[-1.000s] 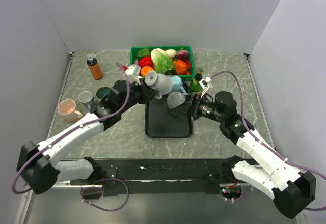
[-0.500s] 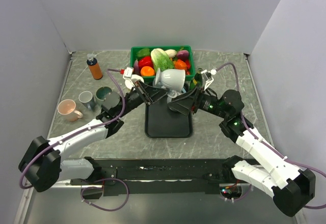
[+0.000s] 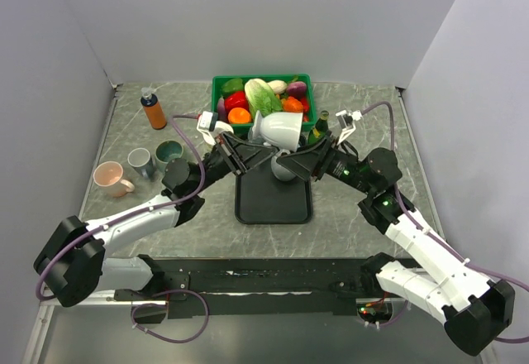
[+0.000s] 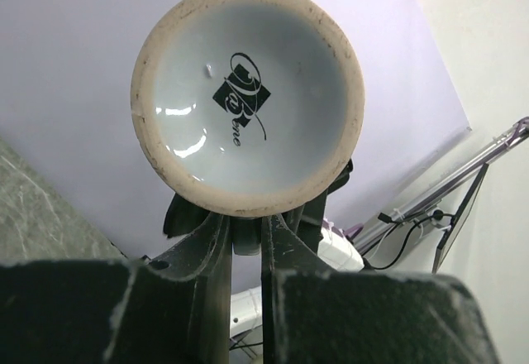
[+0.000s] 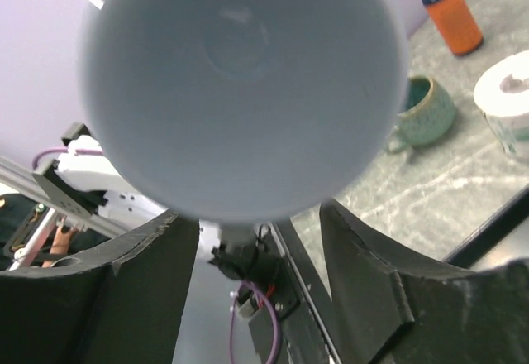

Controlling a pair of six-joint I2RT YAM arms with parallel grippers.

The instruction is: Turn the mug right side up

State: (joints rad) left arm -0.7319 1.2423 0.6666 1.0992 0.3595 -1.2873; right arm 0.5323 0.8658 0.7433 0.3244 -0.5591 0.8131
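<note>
Mug (image 3: 279, 130) lies sideways aloft, foot toward the left gripper (image 4: 246, 238) pinching it, mouth facing the right gripper (image 5: 260, 219), whose jaws are spread.

The mug (image 3: 281, 130) hangs above the tray (image 3: 263, 205), before the basket (image 3: 261, 77)

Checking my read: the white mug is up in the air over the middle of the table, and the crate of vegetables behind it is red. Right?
No: the crate is green, not red, as the top external view shows. The white mug is up in the air over the middle of the table.
</note>
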